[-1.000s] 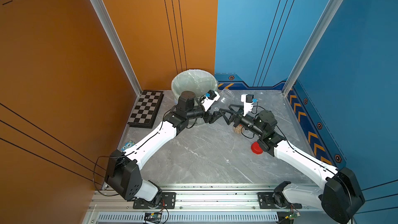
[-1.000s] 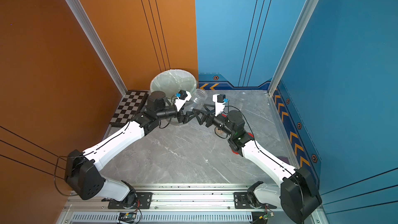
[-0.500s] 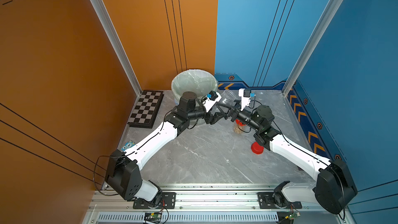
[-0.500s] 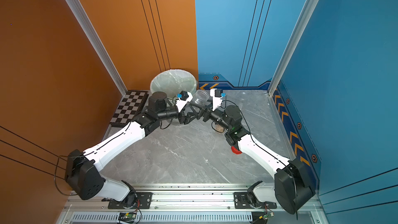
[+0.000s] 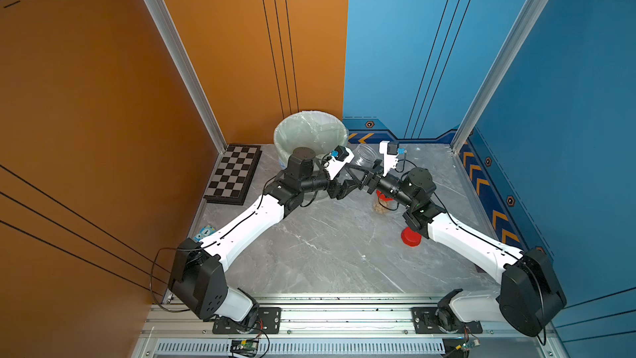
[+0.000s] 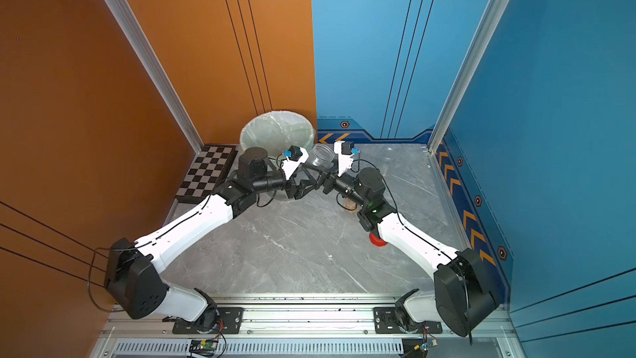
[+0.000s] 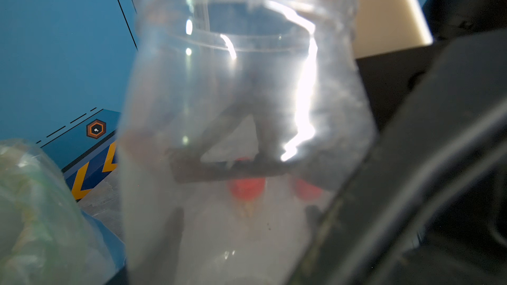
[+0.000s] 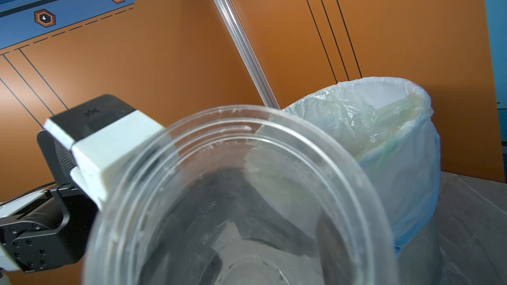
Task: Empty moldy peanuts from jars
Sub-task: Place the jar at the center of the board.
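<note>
Just right of the bag-lined bin [image 5: 286, 128], at the far side of the table [image 5: 327, 253], the clear jar [image 5: 364, 157] hangs lidless in the air between our two arms, tilted with its mouth up and away. The right wrist view looks straight into that open mouth [image 8: 233, 187] and we find no nuts inside, which the top views cannot show us. The left wrist view gives only the jar's side wall [image 7: 247, 91], with a dark, blurred finger frame behind it.

Our left gripper [image 5: 355, 171] is clamped on the jar's lower body. Our right gripper [image 5: 373, 171] meets it from the opposite side, and we cannot tell whether its jaws grip the jar or merely stand around it. Both arms reach forward and inward, wrists nearly touching.

Moldy peanuts [image 5: 380, 209] sit in a second jar [image 5: 376, 203] on the table under the right wrist. A loose red lid [image 5: 410, 238] lies nearer, beside the right forearm, and a chessboard [image 5: 234, 173] lies left of the bin
</note>
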Controlling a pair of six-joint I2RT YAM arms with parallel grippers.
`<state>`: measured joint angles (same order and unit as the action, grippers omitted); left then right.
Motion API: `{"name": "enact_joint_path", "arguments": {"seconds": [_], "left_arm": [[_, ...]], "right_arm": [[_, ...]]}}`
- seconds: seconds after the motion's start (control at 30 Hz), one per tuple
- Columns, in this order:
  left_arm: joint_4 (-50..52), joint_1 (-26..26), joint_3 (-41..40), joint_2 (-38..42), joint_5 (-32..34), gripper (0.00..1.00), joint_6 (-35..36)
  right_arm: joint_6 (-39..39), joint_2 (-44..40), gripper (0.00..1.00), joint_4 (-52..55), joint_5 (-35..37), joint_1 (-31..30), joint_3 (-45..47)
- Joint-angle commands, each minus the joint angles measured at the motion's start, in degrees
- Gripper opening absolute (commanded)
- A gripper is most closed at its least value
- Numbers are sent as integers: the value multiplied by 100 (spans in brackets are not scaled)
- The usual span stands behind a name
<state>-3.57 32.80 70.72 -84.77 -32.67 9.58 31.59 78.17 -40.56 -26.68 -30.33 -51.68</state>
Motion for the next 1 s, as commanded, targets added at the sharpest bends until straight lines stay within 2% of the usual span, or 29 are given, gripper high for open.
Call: {"name": "enact_joint_path", "arguments": {"seconds": [0.0,0.13,0.3,0.57,0.7,0.77,0.97], "left_arm": [[-103,200,92,-91,-402,54,104],[-93,210,48,-101,-581,71,105],[-97,215,-47,-105,-664,76,80],[-99,246,-170,-58,-1173,84,52],[-92,255,-281,12,-1194,85,86],[-90,262,-315,65,-1145,91,70],[-17,245,-480,248,-1004,91,170]], "right_arm": [[-193,60,60,-8,440,44,65],[-384,-32,53,48,887,53,141],[-637,-188,49,240,1107,138,123],[-619,-272,48,303,1269,337,114],[-617,-276,48,484,1270,498,6],[-657,-323,48,509,1312,569,16],[-934,-648,48,1005,1387,1102,56]]}}
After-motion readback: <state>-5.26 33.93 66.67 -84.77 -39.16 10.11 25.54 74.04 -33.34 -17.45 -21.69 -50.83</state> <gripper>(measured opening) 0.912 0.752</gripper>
